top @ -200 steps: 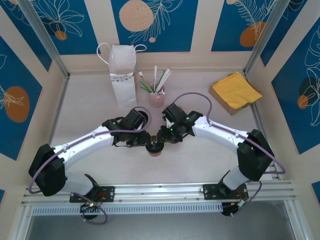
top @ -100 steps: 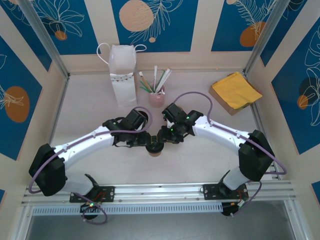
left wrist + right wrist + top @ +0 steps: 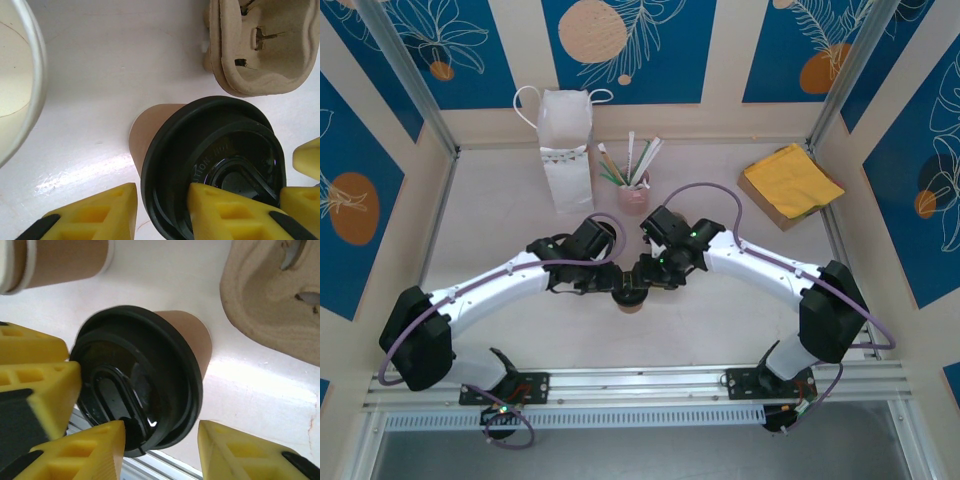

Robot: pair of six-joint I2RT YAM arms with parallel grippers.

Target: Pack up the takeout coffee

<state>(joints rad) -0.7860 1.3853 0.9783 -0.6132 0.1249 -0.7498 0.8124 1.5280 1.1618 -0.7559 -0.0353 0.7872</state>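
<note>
The takeout coffee (image 3: 632, 298) stands lidded at the middle of the bench (image 3: 490, 225). The left gripper (image 3: 162, 192) and right gripper (image 3: 161, 432) are each held with jaws apart, straddling the rim of the lid (image 3: 215, 150) from opposite sides. With both crowded there, the lid could be levered off or the coffee tipped. The pulp carrier (image 3: 260, 50) beside it is made out from the wrists, and the paper bag (image 3: 565, 150), far left, from above.

The only lettering is a short curved line of raised characters on the black lid (image 3: 215, 150) of the takeout coffee (image 3: 150, 130), seen from the left wrist; it is too faint and blurred to read
</note>
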